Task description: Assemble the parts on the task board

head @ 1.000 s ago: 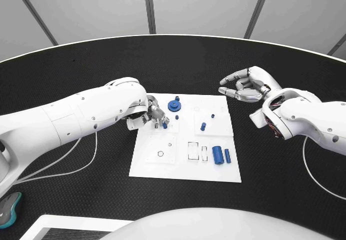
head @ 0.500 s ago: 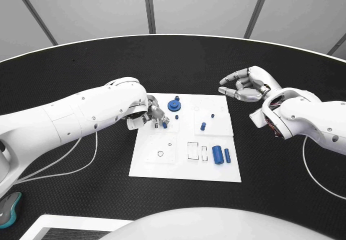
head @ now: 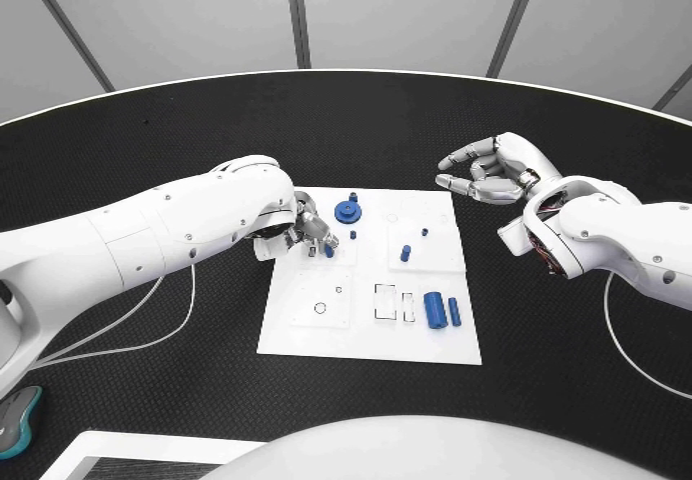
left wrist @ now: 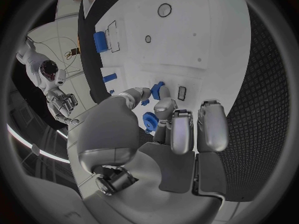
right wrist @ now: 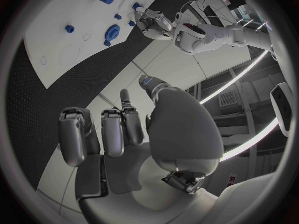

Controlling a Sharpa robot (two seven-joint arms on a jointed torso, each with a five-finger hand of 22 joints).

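I count 1 white task board (head: 369, 340) on the tabletop (head: 173, 390). On it I make out 8 blue parts, as far as I can tell from the head view: 1 round gear-like part (head: 348, 212) near the far edge, 1 small part just behind it, 1 tiny peg (head: 352, 235) just below the gear-like part, 1 small part (head: 329, 251) at the left robot hand's fingertips, 1 small stud (head: 426, 236), 1 short peg (head: 405, 253), 1 thick cylinder (head: 434, 306) and 1 thinner cylinder (head: 454, 311) beside it. I see 2 robot hands, the left robot hand (head: 299, 232) and the right robot hand (head: 488, 172).
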